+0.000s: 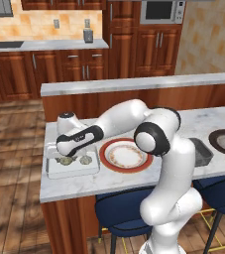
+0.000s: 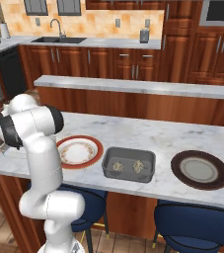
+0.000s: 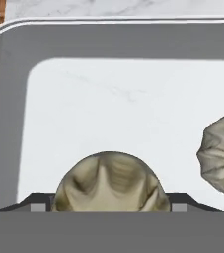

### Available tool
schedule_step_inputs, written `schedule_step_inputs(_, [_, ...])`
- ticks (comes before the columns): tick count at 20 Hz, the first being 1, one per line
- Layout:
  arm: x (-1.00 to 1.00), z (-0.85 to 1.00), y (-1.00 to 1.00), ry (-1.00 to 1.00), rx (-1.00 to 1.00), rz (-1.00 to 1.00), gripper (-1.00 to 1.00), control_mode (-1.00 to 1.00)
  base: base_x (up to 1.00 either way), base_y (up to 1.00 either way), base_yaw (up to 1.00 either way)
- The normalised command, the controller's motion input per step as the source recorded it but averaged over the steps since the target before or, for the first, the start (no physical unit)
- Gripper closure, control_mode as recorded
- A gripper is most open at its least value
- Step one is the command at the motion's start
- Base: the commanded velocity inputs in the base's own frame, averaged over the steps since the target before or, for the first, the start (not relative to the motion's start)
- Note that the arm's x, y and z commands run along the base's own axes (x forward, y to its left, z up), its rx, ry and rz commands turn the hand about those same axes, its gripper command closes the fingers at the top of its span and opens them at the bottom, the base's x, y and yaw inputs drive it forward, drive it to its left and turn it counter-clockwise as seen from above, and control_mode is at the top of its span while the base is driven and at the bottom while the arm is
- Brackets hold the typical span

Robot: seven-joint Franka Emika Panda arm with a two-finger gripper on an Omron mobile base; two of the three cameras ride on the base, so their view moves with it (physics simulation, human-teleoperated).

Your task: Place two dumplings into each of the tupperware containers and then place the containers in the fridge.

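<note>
Hand view looked down into the white container (image 3: 133,39), where the hand (image 3: 111,205) stood spread around one dumpling (image 3: 111,183), a second dumpling (image 3: 222,153) just beside it, with bare floor reaching to the far rim. Right base view showed two dumplings (image 2: 128,166) in the dark grey container (image 2: 129,163) between the red-rimmed plate (image 2: 79,150) and the brown-rimmed plate (image 2: 200,169) on the table (image 2: 148,133).

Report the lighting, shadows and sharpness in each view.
Left base view: even light, slightly soft; faint shadow under the arm on the white container. Right base view: crisp, the grey container darkly shaded inside. Hand view: flat bright tray floor, the near dumpling large, its folds shaded.
</note>
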Motion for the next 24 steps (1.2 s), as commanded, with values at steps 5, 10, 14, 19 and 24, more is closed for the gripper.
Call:
schedule_step_inputs(5, [0.24, -0.18, 0.05, 0.0, 0.0, 0.0, 1.0, -1.0, 0.0, 0.0, 0.0])
schedule_step_inputs(10, [0.0, -0.05, 0.03, 0.0, 0.0, 0.0, -1.0, -1.0, 0.0, 0.0, 0.0])
schedule_step_inputs(14, [-0.01, 0.0, 0.0, 0.0, 0.0, 0.0, -1.0, -1.0, 0.0, 0.0, 0.0])
schedule_step_inputs(19, [-0.23, 0.34, -0.1, -0.03, 0.0, 0.0, -1.0, -1.0, 0.0, 0.0, 0.0])
schedule_step_inputs(24, [-0.28, 0.66, -0.66, 0.0, 0.0, -0.02, -1.0, -1.0, 0.0, 0.0, 0.0])
